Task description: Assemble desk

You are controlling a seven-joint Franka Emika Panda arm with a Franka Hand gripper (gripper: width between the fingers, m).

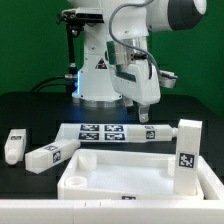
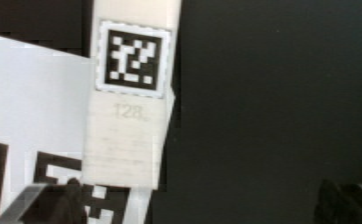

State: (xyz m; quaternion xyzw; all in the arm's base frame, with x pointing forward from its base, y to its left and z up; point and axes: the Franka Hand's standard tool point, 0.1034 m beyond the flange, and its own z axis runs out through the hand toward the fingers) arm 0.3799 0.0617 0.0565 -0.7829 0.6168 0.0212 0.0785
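gripper [image 1: 143, 117] hangs over the marker board [image 1: 100, 131], jaws wide, nothing held. upright leg [image 1: 187, 152] stands at the 3 o'clock side of the tray top [image 1: 110, 178]. step in hand, likely: fetching the lying leg [image 1: 163, 131], almost directly beneath the gripper. next move calls for descending, straddling it squarely and closing.
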